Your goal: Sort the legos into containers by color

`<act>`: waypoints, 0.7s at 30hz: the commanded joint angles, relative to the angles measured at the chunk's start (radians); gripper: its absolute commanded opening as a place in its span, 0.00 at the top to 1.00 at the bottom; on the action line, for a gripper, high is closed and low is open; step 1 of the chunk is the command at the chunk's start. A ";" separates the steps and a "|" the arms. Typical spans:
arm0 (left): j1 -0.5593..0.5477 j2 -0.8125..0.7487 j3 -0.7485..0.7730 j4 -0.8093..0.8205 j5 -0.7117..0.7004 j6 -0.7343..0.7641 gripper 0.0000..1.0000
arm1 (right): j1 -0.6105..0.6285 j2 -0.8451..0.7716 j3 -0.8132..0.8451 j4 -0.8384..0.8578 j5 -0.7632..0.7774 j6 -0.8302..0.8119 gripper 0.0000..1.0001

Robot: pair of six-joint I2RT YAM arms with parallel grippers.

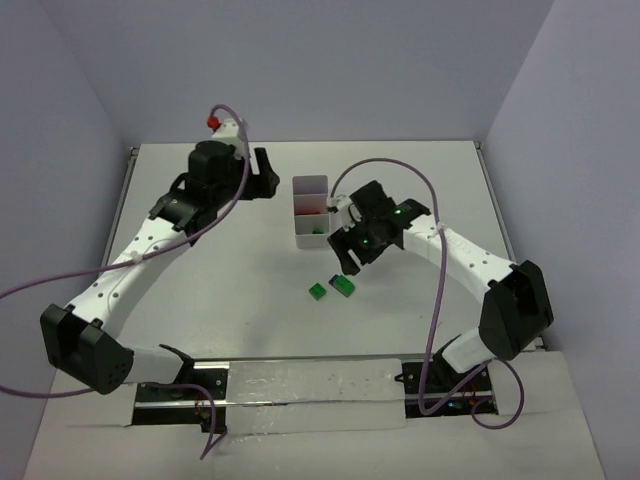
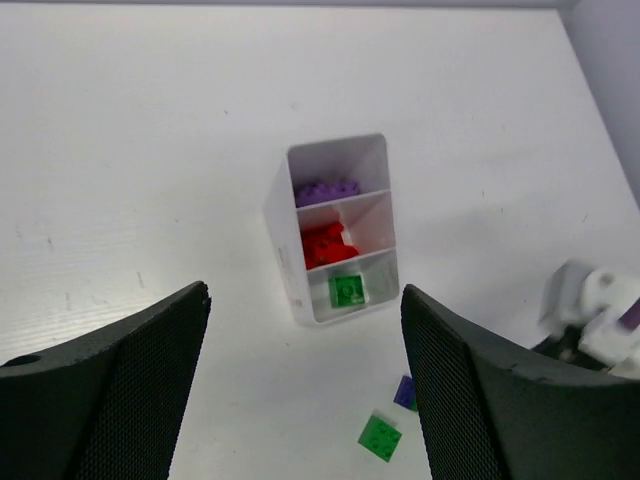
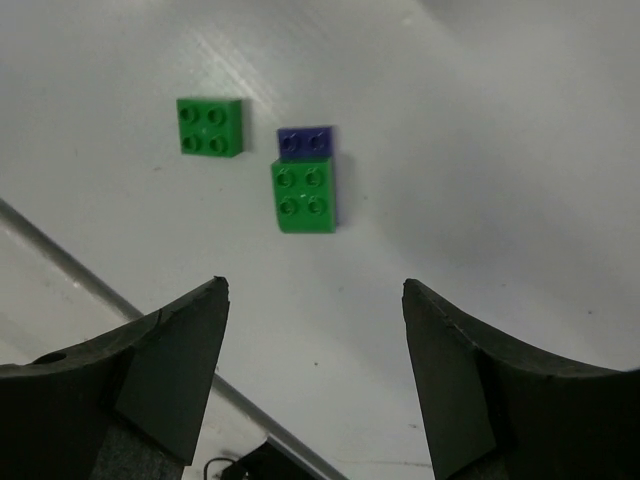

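White tray (image 2: 283, 232) — purple, red, green legos (image 2: 325, 245); loose bricks (image 3: 305, 198) green, blue.

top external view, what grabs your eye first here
The small white three-compartment plastic tray in the middle, holding purple, red and green bricks in separate compartments. Just nearer, two green plastic bricks and a dark blue one lie loose, the right arm's open pincer close by.

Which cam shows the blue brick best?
Right wrist: the blue brick is large and sharp, studs visible, right beside a green brick. Top external shows only a tiny dark speck. Left wrist shows it small and blurry, near the bottom edge.
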 commanded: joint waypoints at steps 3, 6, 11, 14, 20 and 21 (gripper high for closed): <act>0.113 -0.054 -0.073 -0.079 0.142 0.037 0.17 | 0.125 0.158 0.086 -0.056 0.067 -0.023 0.26; 0.141 -0.090 -0.106 -0.072 0.144 0.039 0.17 | 0.157 0.220 0.130 -0.089 0.084 -0.032 0.26; 0.163 -0.101 -0.130 -0.063 0.156 0.027 0.17 | 0.184 0.300 0.182 -0.117 0.088 -0.037 0.27; 0.167 -0.097 -0.129 -0.061 0.171 0.024 0.17 | 0.185 0.331 0.205 -0.123 0.090 -0.045 0.27; 0.168 -0.082 -0.126 -0.056 0.195 0.020 0.17 | 0.184 0.387 0.218 -0.131 0.123 -0.067 0.27; 0.168 -0.080 -0.125 -0.054 0.198 0.018 0.17 | 0.185 0.392 0.218 -0.132 0.124 -0.069 0.27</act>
